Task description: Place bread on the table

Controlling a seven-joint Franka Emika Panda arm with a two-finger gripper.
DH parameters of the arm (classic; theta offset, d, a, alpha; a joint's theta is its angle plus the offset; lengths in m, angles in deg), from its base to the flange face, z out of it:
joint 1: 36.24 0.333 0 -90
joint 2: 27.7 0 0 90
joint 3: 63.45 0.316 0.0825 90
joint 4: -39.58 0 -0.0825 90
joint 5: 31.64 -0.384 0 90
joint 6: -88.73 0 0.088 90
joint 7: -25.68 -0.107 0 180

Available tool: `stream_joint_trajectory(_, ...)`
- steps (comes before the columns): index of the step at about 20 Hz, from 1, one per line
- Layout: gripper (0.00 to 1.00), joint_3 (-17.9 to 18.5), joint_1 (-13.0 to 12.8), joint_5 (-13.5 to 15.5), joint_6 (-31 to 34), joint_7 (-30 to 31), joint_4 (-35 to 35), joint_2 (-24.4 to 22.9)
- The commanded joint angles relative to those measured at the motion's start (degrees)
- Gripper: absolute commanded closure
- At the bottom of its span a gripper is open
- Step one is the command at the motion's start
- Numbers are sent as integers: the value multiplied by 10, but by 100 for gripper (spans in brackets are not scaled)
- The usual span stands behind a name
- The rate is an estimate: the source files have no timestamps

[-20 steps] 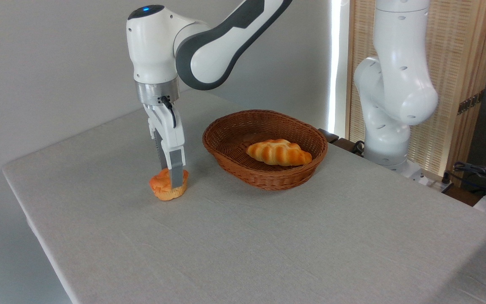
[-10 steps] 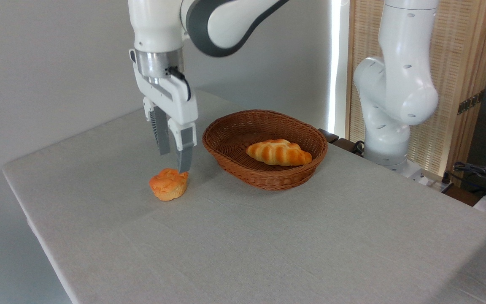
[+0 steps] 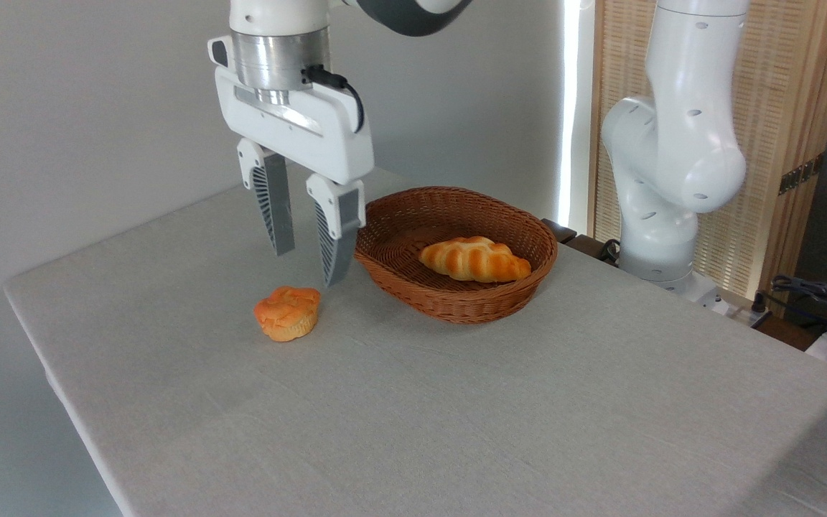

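We see the tool (image 3: 308,267) spread apart and empty, above the bread (image 3: 286,313) on the table (image 3: 456,402).

One table (image 3: 456,416) with a pale cloth surface carries everything. There are two pieces of bread in all: one small round bread (image 3: 287,313) lying on the cloth, and one longer braided loaf (image 3: 474,259). One brown wicker basket (image 3: 456,298) is present, with the loaf inside it. Two robot arms are in view, one of them ending in one gripper (image 3: 309,267) with two fingers (image 3: 275,208).
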Motion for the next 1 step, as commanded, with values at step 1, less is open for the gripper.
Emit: stream_joint_trajectory(1, 0, 27, -5, -8, 17, -7, 10, 4)
